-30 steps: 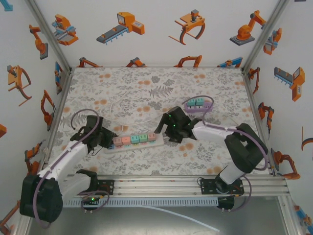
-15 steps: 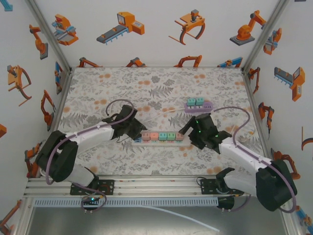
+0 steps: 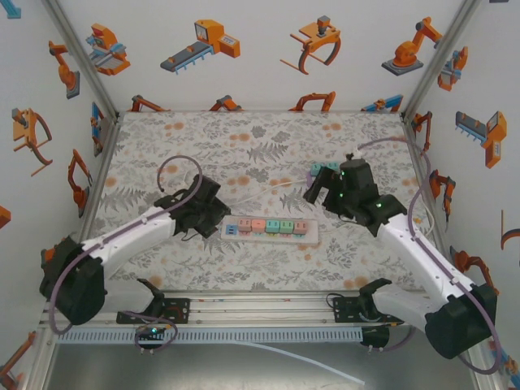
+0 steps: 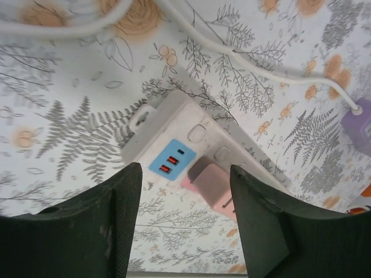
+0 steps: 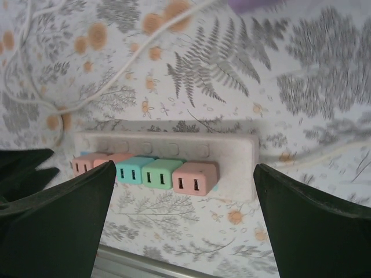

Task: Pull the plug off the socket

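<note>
Right claw [image 5: 185, 167] backed off strip [image 3: 272, 228], wide | left claw [image 4: 184, 179] parted, empty | floral tabletop [image 3: 203, 146], robot-print walls [image 3: 260, 73]

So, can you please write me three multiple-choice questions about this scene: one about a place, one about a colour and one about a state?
1. Which end of the strip has the blue USB panel?
A) the end by the left gripper
B) the opposite end
C) the middle

2. What colour is the plug at the other end?
A) black
B) pink
C) yellow

3. How is the right gripper?
A) shut on a plug
B) shut on a cable
C) open, gripping nothing

Answers:
1 A: the left wrist view shows the panel just ahead of that gripper.
2 B: the right wrist view shows it pink.
3 C: its fingers stand wide apart.
</note>
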Available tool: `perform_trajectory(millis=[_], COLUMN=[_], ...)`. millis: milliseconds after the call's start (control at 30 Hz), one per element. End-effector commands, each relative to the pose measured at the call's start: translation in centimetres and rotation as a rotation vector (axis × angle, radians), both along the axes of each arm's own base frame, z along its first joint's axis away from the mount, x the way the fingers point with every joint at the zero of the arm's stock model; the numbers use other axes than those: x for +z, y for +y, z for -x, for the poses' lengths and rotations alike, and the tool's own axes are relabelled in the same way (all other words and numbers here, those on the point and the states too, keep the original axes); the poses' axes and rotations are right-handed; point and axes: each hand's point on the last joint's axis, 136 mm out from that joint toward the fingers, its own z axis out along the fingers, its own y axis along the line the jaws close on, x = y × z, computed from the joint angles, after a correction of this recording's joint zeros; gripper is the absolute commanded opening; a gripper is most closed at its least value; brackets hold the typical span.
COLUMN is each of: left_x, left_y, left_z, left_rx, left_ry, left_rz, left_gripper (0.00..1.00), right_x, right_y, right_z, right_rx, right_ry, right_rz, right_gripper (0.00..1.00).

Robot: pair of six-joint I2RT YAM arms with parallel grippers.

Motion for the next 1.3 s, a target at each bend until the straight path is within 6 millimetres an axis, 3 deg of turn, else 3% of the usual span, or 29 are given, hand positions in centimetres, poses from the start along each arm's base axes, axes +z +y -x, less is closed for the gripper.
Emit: perform_trajectory(millis=[0,100,200,267,367,633,733,867,967,1067,1267], left_x=[2.1,4.0,4.9,4.5,3.8,1.3,-0.3,-1.6,-2.5,-3.1,-5.1], left_y=[3.0,1.6,0.4,0.8,0.7,-0.6,-0.2,-0.1,-0.2,-0.5,-0.9], left_z=[0.2,-0.6,-0.6,-0.7,-1.1,-2.3,-2.6,-2.8,-2.6,-2.3,-1.2], left_rx=[-0.050,-0.252,-0.479,-0.541,-0.569,-0.612,-0.595,-0.588,-0.578,-0.588,-0.615], left_ry=[-0.062,-0.142,-0.171,-0.155,-0.145,-0.105,-0.060,-0.045,-0.034,-0.023,0.050], left_rz=[-0.128,-0.158,-0.227,-0.257,-0.166,-0.006,-0.004,-0.008,0.007,0.029,0.052], left_gripper=[0.62,0.65,0.68,0.69,0.69,0.71,0.86,0.91,0.90,0.82,0.75], right_x=[3.8,5.6,5.2,4.2,2.3,-2.2,-3.2,-5.2,-6.8,-8.0,-9.2], right_y=[3.9,7.2,11.0,14.0,17.8,24.3,25.7,26.3,26.3,26.1,26.5], right_z=[0.3,1.0,2.2,3.4,4.6,4.6,4.8,5.2,5.1,4.8,4.8], right_rx=[0.364,0.575,0.807,0.963,1.122,1.285,1.312,1.336,1.336,1.337,1.354], right_ry=[-0.208,-0.354,-0.452,-0.502,-0.511,-0.458,-0.454,-0.407,-0.385,-0.384,-0.368], right_rz=[0.172,0.301,0.427,0.499,0.526,0.475,0.422,0.394,0.409,0.433,0.435], right_gripper=[0.91,0.91,0.90,0.91,0.91,0.87,0.83,0.78,0.71,0.62,0.46])
